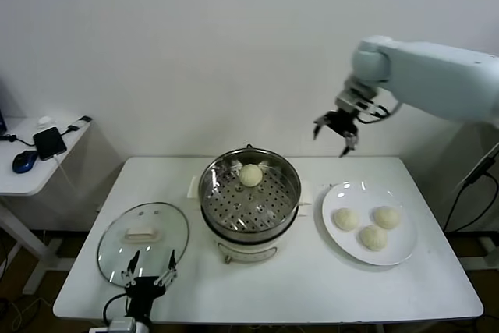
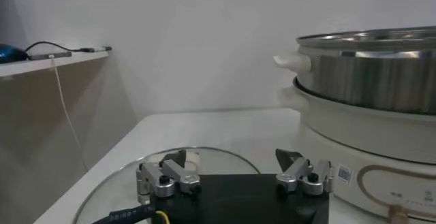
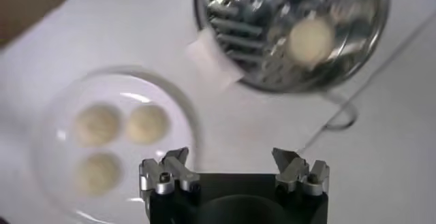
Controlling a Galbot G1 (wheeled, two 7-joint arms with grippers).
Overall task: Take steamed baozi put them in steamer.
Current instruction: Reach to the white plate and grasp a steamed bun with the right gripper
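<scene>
Now right gripper (image 1: pixel 336 134) open, empty — high above table, three baozi (image 1: pixel 373 237) on plate (image 1: pixel 398 254) below

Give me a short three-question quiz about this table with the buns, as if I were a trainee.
1. How many baozi lie on the white plate?
2. True or false: the glass lid sits on the steamer.
3. Which gripper hangs open in the air behind the plate: A) left gripper B) right gripper?

Key: 1. Three; a fourth lies in the steamer. 2. False, it lies flat on the table left of the steamer. 3. B; the left one is low by the lid, also open.
</scene>
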